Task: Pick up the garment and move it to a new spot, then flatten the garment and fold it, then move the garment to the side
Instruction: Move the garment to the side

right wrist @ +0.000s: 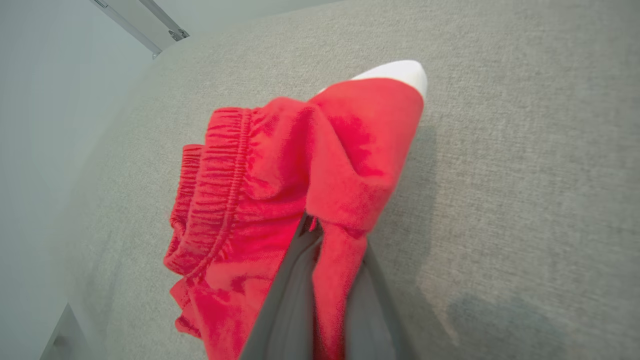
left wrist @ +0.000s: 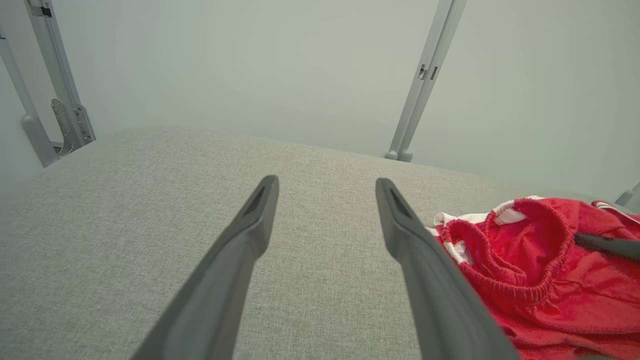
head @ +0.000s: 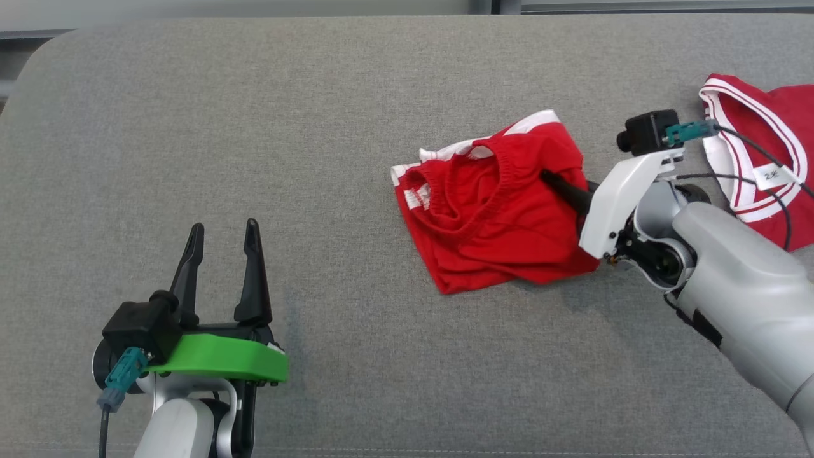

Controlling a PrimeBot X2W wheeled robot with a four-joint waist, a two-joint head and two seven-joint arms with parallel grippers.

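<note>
The garment (head: 496, 210) is a pair of red shorts with white side stripes and an elastic waistband, lying crumpled right of centre on the grey padded table (head: 318, 95). My right gripper (head: 552, 179) reaches into it from the right and is shut on a fold of its red cloth. In the right wrist view the garment (right wrist: 280, 170) is bunched between the two dark fingers (right wrist: 295, 305). My left gripper (head: 224, 238) stands open at the lower left, well apart from the shorts. From the left wrist the garment (left wrist: 540, 270) lies to the right of my open left gripper (left wrist: 327, 192).
A second red garment with white trim and a label (head: 763, 152) lies at the table's right edge, behind my right arm. Metal frame posts (left wrist: 425, 80) rise beyond the table's far edge.
</note>
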